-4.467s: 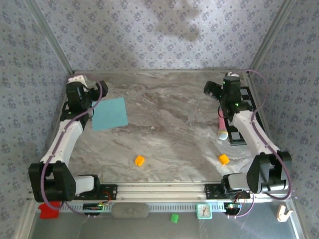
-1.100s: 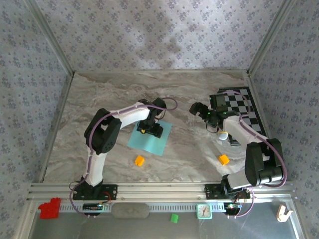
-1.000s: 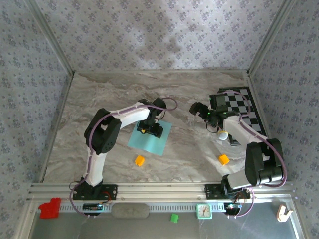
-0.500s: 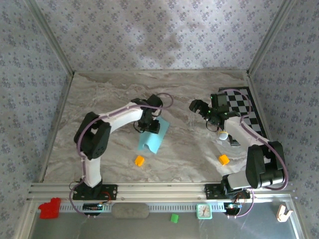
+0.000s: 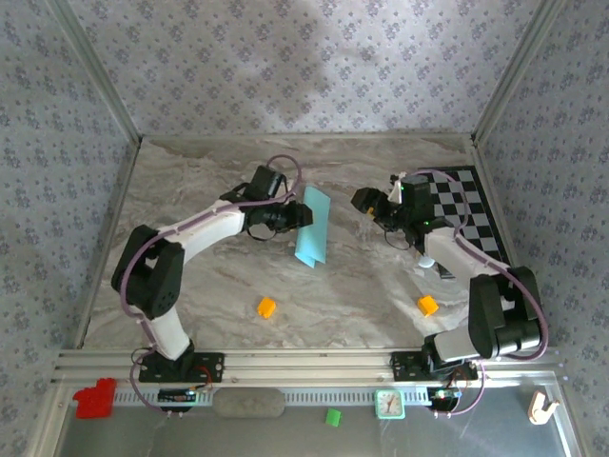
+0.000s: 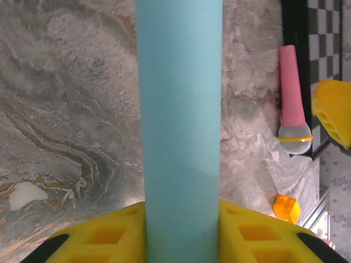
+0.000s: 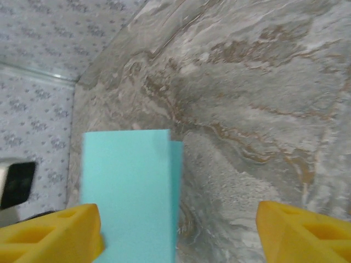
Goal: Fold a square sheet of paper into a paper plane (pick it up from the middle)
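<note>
- Top view: the left gripper is near the middle of the marble table. It is pinching the square sheet of paper.
- The teal paper is up off the table. It hangs down from the gripper as a long, narrow shape.
- Left wrist view: the paper runs straight up the middle of the picture. It sits between the two yellow fingers, which are squeezed onto it.
- Right wrist view: the paper looks bent in two, with one layer peeking out from behind the other.
- The right gripper is just to the right of the paper and faces it.
- Its yellow fingers stand wide apart, so it is open. The paper is right by one finger, but I cannot tell if they touch.
- A pink microphone lies on the table beside the checkered board.
- One small orange cube sits near the front of the table, below the paper.
- Another orange cube sits at the front right, well away from the paper.
</note>
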